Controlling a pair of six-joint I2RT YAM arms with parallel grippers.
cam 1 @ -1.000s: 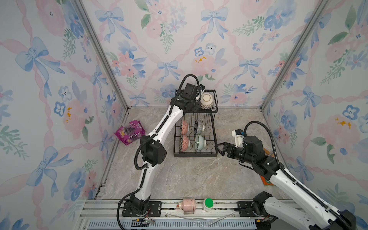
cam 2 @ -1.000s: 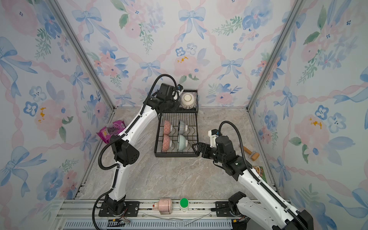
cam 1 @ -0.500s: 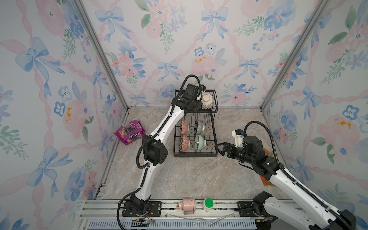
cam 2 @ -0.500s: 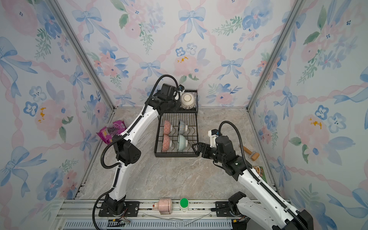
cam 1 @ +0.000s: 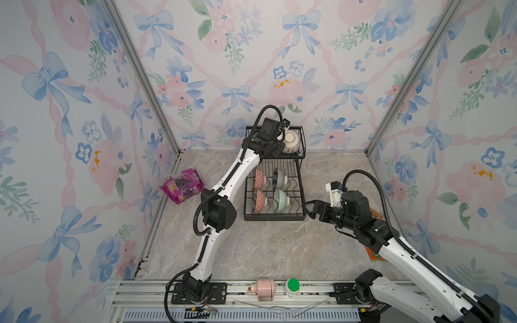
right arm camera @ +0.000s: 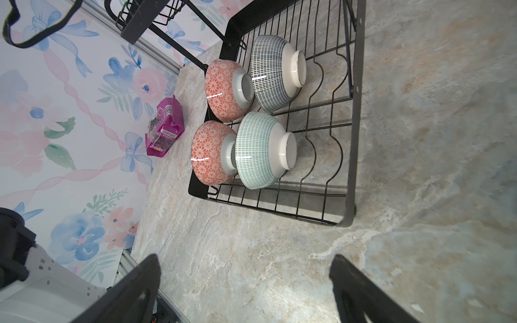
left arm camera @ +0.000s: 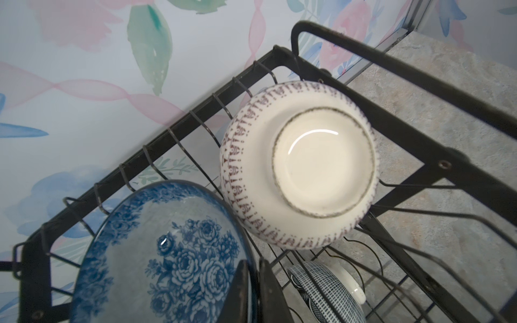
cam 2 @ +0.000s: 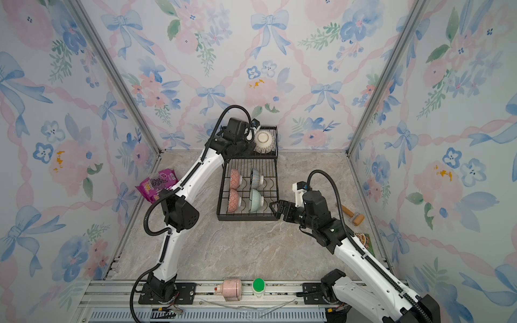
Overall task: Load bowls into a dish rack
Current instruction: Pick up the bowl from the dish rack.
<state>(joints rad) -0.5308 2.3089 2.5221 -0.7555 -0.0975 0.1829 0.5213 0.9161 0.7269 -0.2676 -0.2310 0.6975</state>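
Pinches the rim of the blue floral bowl [left arm camera: 167, 251] with the left gripper [left arm camera: 253, 264], in the railed basket of the dish rack [left arm camera: 391, 67] — upturned cream bowl [left arm camera: 299, 165] just beyond the fingertips. Holds the right gripper [right arm camera: 244, 261] spread wide, empty; four bowls [right arm camera: 260, 148] ahead in the slotted tier.

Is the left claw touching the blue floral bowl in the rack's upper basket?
Touching. The left wrist view shows the left claw closed on the blue floral bowl, with the bowl's rim pinched between its fingers.
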